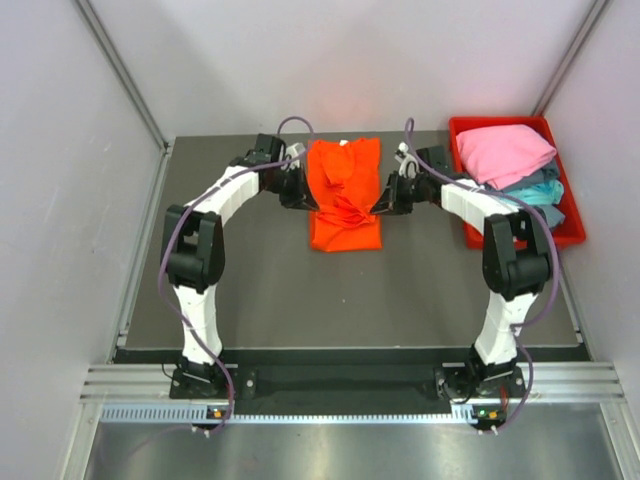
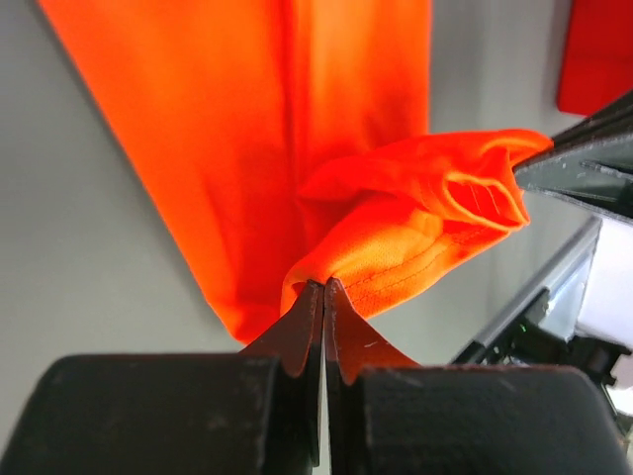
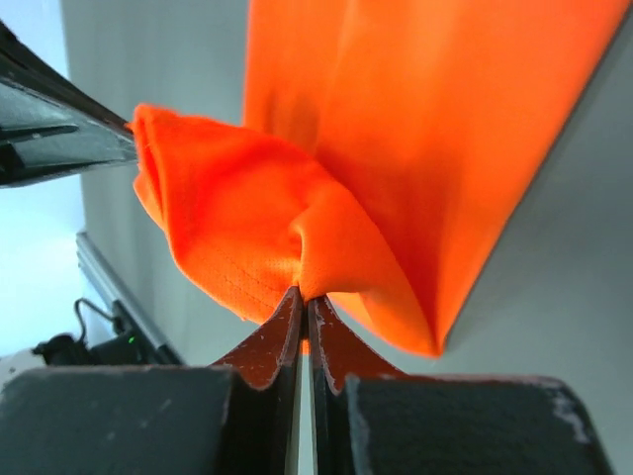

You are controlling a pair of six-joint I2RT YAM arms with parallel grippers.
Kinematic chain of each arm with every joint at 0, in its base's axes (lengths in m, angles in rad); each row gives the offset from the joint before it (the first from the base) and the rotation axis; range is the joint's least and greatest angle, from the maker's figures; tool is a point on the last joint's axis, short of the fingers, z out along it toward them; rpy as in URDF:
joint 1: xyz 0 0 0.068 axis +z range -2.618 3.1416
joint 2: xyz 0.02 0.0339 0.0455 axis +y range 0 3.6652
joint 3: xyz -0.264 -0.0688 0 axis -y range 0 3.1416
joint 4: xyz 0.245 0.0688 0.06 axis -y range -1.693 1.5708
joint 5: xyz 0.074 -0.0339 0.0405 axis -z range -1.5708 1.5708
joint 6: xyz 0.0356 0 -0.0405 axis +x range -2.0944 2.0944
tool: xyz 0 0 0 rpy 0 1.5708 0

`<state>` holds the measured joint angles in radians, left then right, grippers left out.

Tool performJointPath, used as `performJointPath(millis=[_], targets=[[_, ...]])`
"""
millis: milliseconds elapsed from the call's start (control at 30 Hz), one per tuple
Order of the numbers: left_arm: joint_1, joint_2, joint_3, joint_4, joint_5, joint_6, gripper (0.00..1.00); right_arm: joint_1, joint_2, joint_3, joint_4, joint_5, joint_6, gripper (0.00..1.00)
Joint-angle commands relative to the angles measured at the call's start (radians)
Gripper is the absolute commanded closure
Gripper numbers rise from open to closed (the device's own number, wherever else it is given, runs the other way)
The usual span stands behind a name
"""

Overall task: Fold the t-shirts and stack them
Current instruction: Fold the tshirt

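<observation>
Left gripper [image 2: 323,287]: fingers pinched on the orange t-shirt [image 1: 345,195], well left of the red bin [image 1: 500,122]. The shirt lies (partly bunched) left of the bin. Right gripper [image 3: 302,294]: fingers pinched on its other edge, nearer the bin.

The top camera hangs high behind the near edge of the tabletop [image 1: 300,290], looking down and forward over all of it. The left wrist camera sits just behind the left end effector [image 2: 324,292], looking along it from very close. The right wrist camera does likewise behind the right end effector [image 3: 303,302]. All three views share the shirt [image 1: 345,195], and each wrist view catches the opposite end effector at its edge.
</observation>
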<state>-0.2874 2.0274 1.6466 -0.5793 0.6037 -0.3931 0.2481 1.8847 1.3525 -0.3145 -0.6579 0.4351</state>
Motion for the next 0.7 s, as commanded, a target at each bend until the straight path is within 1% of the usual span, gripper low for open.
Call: performJointPath(millis=[0,333,500,633,667], targets=[[0.016,0.048,0.088,0.024,-0.013,0.022,1.00,-0.013,0.043,0.080,0.048,0.010,-0.036,1.00],[0.024,0.168,0.268,0.038,-0.019,0.011,1.00,-0.033,0.172,0.259,0.064,0.023,-0.027,1.00],[0.027,0.215,0.308,0.045,-0.041,0.010,1.00,-0.033,0.254,0.344,0.086,0.038,-0.012,1.00],[0.033,0.223,0.309,0.032,-0.093,0.003,1.00,-0.027,0.298,0.395,0.097,0.055,-0.010,1.00],[0.033,0.217,0.308,0.030,-0.113,0.003,1.00,-0.029,0.303,0.398,0.097,0.058,-0.015,0.97]])
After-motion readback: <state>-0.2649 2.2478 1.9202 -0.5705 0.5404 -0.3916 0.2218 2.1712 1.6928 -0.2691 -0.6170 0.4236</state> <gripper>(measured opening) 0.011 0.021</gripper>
